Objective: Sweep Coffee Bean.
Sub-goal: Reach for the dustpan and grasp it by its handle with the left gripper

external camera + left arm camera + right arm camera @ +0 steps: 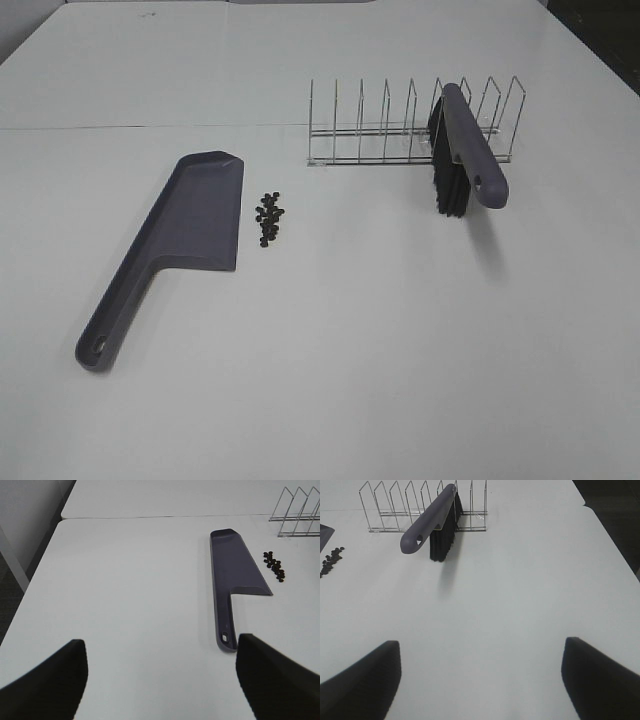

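White table (400,380), grey-purple dustpan (200,215), coffee bean (269,218) cluster just beside it, wire rack (400,125) (holding a brush (470,150)).
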Controlling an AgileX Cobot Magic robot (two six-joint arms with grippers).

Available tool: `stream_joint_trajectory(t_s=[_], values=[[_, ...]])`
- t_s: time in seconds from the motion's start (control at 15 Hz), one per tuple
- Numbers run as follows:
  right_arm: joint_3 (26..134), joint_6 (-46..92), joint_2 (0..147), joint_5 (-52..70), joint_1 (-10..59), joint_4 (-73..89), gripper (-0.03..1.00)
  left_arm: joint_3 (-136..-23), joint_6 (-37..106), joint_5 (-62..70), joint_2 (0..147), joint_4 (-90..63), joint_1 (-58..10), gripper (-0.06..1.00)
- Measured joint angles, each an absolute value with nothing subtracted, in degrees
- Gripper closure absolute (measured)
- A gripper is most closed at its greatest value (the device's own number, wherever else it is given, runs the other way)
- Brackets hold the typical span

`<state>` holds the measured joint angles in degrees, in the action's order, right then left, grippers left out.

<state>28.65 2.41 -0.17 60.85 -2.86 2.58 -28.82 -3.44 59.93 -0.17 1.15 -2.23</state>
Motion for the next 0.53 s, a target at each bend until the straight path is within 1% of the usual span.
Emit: stream_joint_trajectory(t_s=[0.2,0.33,0.4,0.47,0.53], values=[[28.6,2.4,-0.2,60.8,-2.9,2.6,0.2,-29.4,-3.4,59.0,0.5,1.1,-2.2,0.18],[28.6,2.4,-0.2,60.8,-2.9,2.6,0.2,-30.4,-3.4,56.1,4.0,1.1,-2.2,0.18],[28.6,2.4,-0.2,60.8,-2.9,2.6,0.2,-30.5,-3.4,54.0,8.1,1.1,-2.2,0.18],[28.6,2.4,-0.2,60.8,-2.9,2.6,0.2,-31.1,-3.4,50.6,18.7,0.0,-2.2,0.18],[28.6,2.4,-0.2,60.8,-2.9,2.6,0.2,-32.2,-3.4,49.3,24.2,-1.1,-2.2,0.18]])
